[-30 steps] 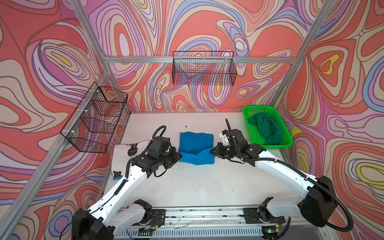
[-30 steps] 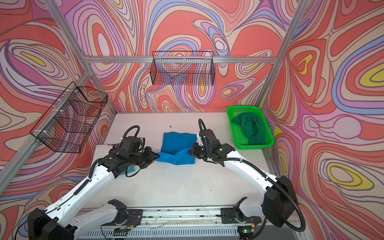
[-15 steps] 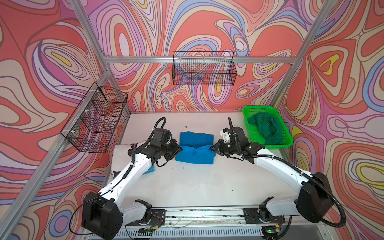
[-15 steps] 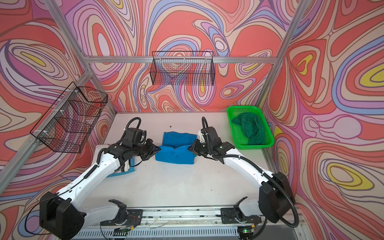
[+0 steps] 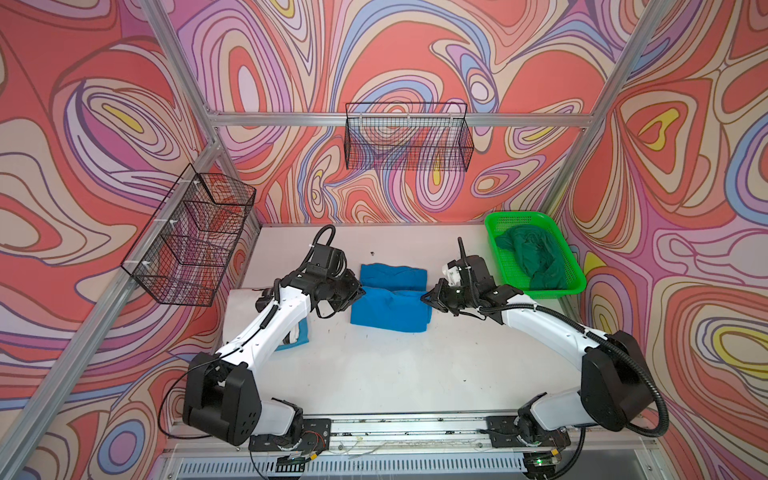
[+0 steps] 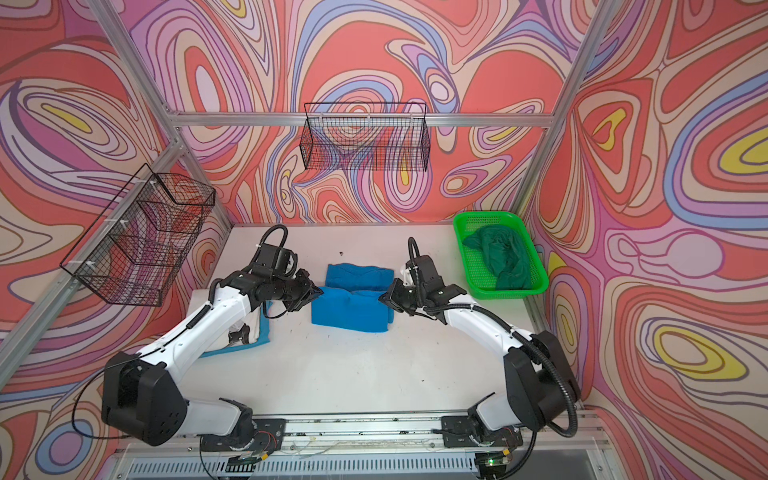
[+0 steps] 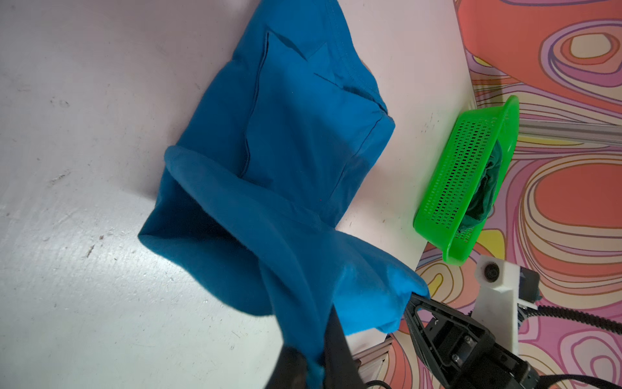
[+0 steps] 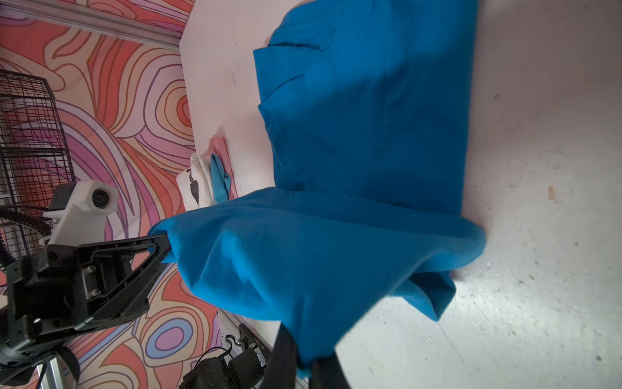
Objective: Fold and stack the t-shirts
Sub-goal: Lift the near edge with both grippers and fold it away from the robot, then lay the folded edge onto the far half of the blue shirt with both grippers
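so my left gripper (image 5: 360, 291) and right gripper (image 5: 424, 297) clamp the half-folded bright blue shirt (image 5: 390, 309) mid-table; a folded stack (image 6: 253, 330) lies left, the dark green shirt (image 5: 534, 257) waits in the far-right basket (image 5: 519, 215).

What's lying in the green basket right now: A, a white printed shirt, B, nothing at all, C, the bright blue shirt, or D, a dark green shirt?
D: a crumpled dark green shirt lies inside the green basket; the bright blue shirt is outside it, on the table.
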`<state>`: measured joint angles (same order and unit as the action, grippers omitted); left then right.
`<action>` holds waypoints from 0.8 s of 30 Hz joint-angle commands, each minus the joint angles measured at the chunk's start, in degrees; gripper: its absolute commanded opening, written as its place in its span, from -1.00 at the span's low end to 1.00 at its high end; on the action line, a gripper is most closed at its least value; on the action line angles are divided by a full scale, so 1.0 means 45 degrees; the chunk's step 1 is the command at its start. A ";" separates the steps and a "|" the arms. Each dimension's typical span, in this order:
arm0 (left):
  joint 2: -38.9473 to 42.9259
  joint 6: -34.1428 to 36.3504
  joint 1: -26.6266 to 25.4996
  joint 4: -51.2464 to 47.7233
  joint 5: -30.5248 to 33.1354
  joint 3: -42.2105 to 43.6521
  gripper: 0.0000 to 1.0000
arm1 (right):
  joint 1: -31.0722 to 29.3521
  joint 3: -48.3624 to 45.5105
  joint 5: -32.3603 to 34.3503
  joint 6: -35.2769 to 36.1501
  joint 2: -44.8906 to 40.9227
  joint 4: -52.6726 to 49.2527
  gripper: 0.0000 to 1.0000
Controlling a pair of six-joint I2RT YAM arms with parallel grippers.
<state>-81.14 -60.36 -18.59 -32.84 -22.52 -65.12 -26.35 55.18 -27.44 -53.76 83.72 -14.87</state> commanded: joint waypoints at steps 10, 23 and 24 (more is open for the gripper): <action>-0.1951 0.0932 0.0385 -0.0910 0.0219 -0.2167 -1.00 | 0.0695 0.0096 -0.0619 -0.0197 0.1124 0.1031 -1.00; -0.4129 0.1298 0.0694 -0.1276 -0.0002 -0.4020 -1.00 | 0.1331 0.1012 -0.1115 -0.0312 0.2396 0.1640 -1.00; -0.4239 0.1337 0.0704 -0.1311 0.0028 -0.4170 -1.00 | 0.1362 0.1067 -0.1154 -0.0318 0.2475 0.1672 -1.00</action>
<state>-99.04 -55.53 -16.21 -36.51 -22.94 -81.65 -20.97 58.39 -31.92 -54.74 93.56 -8.73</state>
